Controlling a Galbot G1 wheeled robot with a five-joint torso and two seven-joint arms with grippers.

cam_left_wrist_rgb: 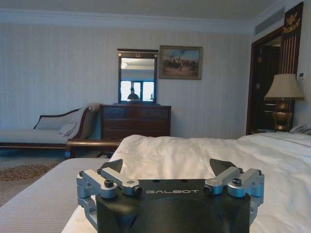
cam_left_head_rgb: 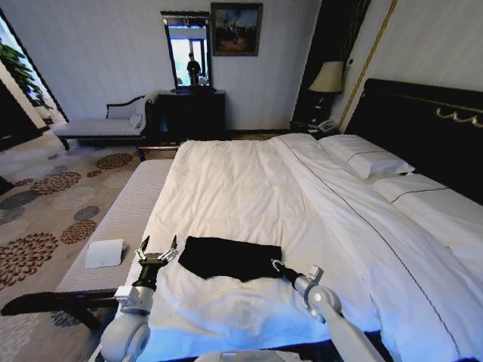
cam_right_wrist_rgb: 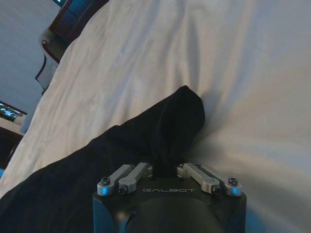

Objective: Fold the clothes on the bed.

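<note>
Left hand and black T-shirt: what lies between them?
Only bare white duvet separates the open left hand from the black T-shirt, per the head view.

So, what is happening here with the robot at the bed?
The robot is folding a black T-shirt on the white bed. Its right gripper is closing on the shirt's right edge, with the cloth bunched between the fingers. The left gripper hovers open beside the shirt's left edge, not touching it. The shirt lies as a compact dark shape.
</note>
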